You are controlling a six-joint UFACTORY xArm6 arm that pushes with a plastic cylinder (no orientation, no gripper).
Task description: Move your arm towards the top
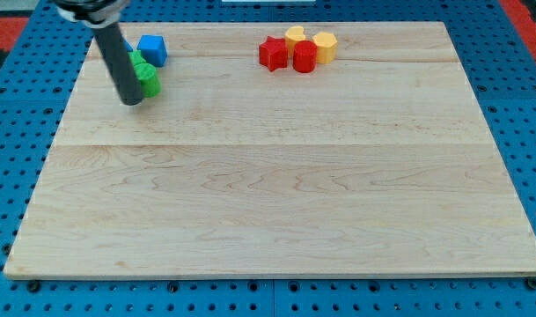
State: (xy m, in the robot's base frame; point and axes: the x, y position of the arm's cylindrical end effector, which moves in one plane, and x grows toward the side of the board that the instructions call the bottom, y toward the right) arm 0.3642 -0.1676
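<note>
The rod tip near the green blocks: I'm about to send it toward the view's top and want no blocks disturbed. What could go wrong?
1. My tip sits at the left edge of the green block; heading up may drag it along.
2. The blue cube lies just above the green one and could get shoved toward the board's top edge.

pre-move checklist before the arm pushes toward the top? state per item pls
1. My tip in view, on the wooden board: ok.
2. Green block right beside the rod, at its right: not ok, may get dragged.
3. Blue cube above the tip, close to the path: not ok.
4. Red and yellow cluster far right of the path: ok.
5. Anything hidden behind the rod: cannot tell.
</note>
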